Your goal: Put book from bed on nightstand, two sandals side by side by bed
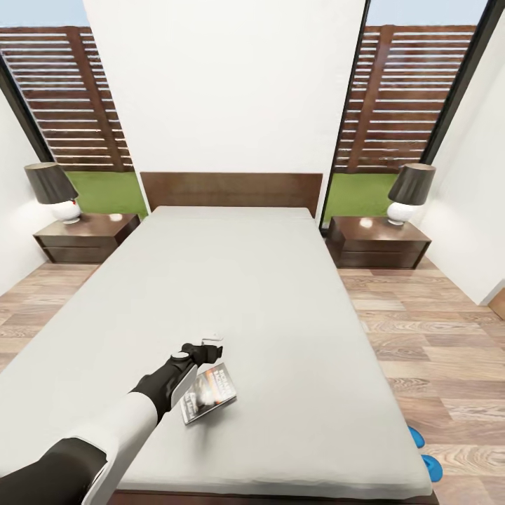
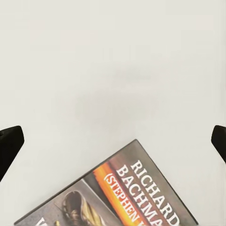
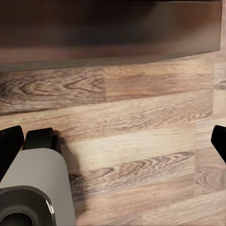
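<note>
Main risk: the book (image 1: 208, 393) lies flat on the soft mattress of the bed (image 1: 280, 294), so the fingers may slide over the thin edge or push it along rather than pinching it. The left gripper (image 2: 113, 141) hangs over the book's far edge, jaws wide apart, holding nothing. The right gripper (image 3: 113, 136) points at the wood floor (image 3: 141, 141), also spread wide and empty. The book sits near the bed's foot, left of centre, dark cover up, orange and white lettering, askew. Two blue sandals (image 1: 426, 456) peek out at the bed's near right corner. Either nightstand (image 1: 88, 237) is well apart, at the far end.

light: bright, even daylight
shadows: faint on the bed (image 1: 280, 301)
edges: head view's verticals lean outward
focus: wrist views soft
</note>
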Robot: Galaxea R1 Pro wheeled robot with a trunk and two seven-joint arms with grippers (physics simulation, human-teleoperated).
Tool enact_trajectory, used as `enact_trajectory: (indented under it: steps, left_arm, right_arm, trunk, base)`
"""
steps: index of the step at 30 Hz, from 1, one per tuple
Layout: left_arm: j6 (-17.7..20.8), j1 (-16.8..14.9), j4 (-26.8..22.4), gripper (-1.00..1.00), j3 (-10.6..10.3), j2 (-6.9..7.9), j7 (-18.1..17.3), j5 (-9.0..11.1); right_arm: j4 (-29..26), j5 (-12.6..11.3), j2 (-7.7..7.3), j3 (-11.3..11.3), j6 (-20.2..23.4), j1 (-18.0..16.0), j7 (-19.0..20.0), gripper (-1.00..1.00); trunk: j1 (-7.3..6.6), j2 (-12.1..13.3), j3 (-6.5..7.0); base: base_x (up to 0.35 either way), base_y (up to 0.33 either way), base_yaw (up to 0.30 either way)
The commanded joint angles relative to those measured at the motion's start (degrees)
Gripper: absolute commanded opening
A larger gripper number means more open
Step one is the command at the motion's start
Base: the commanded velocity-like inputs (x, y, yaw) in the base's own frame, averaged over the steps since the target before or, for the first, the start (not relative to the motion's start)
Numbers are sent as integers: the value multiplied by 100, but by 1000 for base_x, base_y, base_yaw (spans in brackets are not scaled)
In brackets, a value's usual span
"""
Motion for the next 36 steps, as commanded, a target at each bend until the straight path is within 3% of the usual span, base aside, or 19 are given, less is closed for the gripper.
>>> enact_trajectory:
  steps: [1,22,36]
  left_arm:
    - [27,-3,-11,100,-49,5,45,59]
    - [19,-3,-11,100,-49,5,43,59]
    - [18,-3,-11,100,-49,0,43,59]
  right_arm:
    - [7,61,-2,-46,-12,-2,-25,100]
    - [51,44,6,-52,-8,-5,-14,100]
    - [69,35,-1,-54,1,-3,23,100]
  trunk:
    - [0,-3,-5]
    - [0,-3,-9]
    - [0,-3,-103]
  base:
    - [0,-19,0]
    - [0,-3,0]
    - [0,0,0]
